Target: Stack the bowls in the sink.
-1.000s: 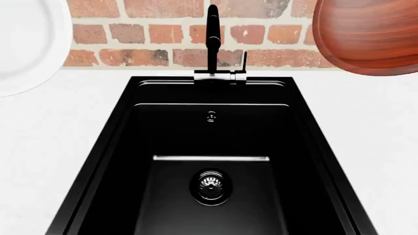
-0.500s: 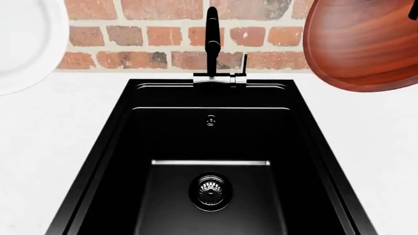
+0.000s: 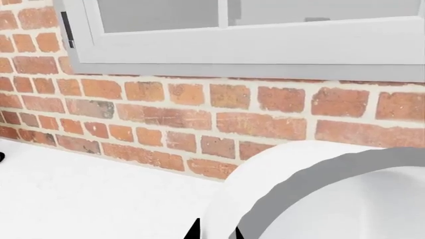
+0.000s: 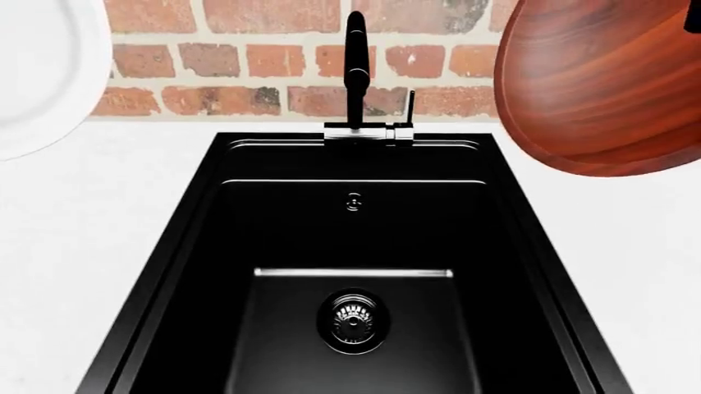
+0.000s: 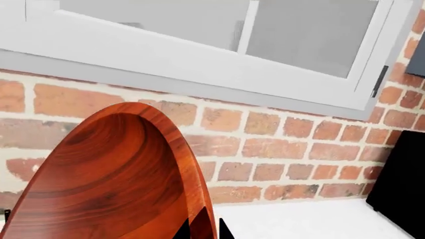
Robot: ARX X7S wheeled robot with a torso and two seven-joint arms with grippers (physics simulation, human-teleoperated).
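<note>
Wooden bowl (image 4: 602,82) raised and tilted beside the empty sink (image 4: 350,246), probably to go in first as the base. White bowl (image 4: 38,74) waiting opposite. Both claws pinching rims, apparently clenched.

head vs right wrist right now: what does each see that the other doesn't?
Head only: the sink with its drain and faucet, and the white bowl at the left edge. Right wrist only: a grey-framed window above the bricks and a black object at the frame edge. Both: the wooden bowl, raised and tilted, the counter, and the brick wall.
</note>
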